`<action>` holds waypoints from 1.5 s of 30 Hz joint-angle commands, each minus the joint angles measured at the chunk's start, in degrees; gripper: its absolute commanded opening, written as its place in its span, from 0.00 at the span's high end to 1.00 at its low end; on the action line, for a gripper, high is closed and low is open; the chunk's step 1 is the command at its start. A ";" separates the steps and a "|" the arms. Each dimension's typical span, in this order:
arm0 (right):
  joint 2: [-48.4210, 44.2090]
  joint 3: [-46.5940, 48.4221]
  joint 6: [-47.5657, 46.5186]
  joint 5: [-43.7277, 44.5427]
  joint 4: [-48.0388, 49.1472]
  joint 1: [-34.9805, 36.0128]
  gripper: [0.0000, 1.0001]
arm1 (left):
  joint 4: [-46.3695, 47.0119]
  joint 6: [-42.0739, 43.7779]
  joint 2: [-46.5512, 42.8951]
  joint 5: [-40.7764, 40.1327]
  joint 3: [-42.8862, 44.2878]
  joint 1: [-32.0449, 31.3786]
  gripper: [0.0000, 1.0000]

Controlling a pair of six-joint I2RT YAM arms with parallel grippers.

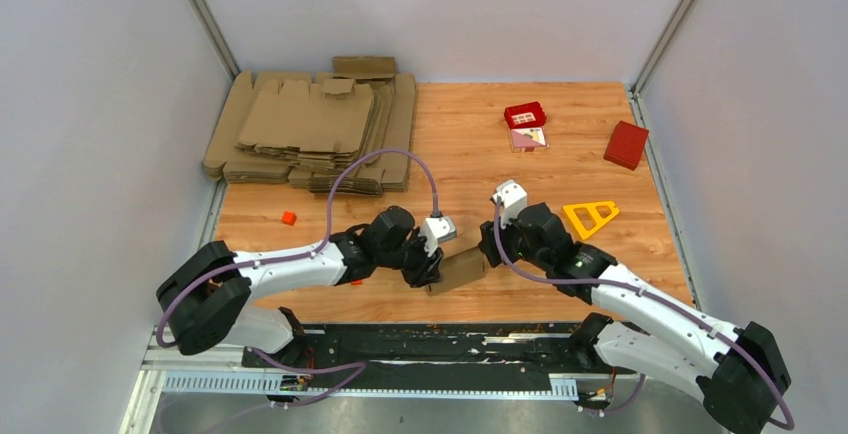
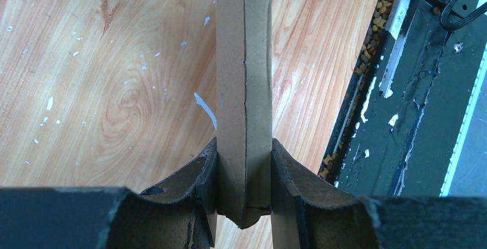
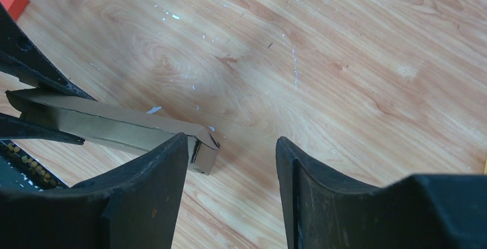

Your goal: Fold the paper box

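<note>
We see a light-grain wooden table (image 1: 470,144), its surface flecked with small white specks in the wrist views. Plain pale grey walls (image 1: 450,14) close it in on three sides, with metal posts (image 1: 205,14) in the far corners. A black rail (image 1: 420,344) runs along the near edge, brown crumbs (image 2: 367,59) in its seam. Light is even, shadows soft.

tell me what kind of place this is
Likely a robot lab test cell: wooden tabletop walled by grey panels, two robot arms at its near edge, a pile of flat cardboard blanks.
</note>
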 commanded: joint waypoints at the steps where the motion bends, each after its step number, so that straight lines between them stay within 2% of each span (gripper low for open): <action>1: -1.81 -0.61 -3.33 0.84 4.92 -0.18 0.43 | -0.27 1.50 0.88 0.22 2.71 -0.43 0.75; 10: -3.86 -0.99 -3.34 -2.25 3.47 -0.32 0.53 | -0.75 1.59 1.01 -0.24 2.94 -0.60 0.76; 15: -1.01 0.83 -2.77 -5.51 -1.38 -0.48 0.52 | -0.67 1.68 0.71 -0.46 2.87 -0.73 0.77; 21: -1.60 0.30 -3.70 -6.44 0.78 -0.64 0.51 | -0.75 2.33 1.01 -0.45 2.93 -1.20 0.78; 28: 3.48 2.71 -4.24 -10.05 -0.82 -2.12 0.67 | -0.97 2.72 1.18 -1.18 3.07 -1.57 0.78; 33: 4.55 2.96 -4.12 -11.20 -0.74 -2.78 0.70 | -1.00 2.89 1.40 -1.22 3.12 -1.83 0.78; 37: 3.64 3.49 -3.31 -11.79 -1.70 -3.04 0.88 | -1.25 3.08 1.22 -2.75 3.15 -2.21 0.78; 39: 3.68 4.35 -2.68 -12.23 -3.07 -3.17 0.93 | -1.46 3.31 0.94 -4.18 3.19 -2.63 0.79; 45: 6.01 7.67 -0.63 -14.98 -7.36 -3.15 0.96 | -2.06 4.59 0.14 -9.60 3.33 -5.04 0.80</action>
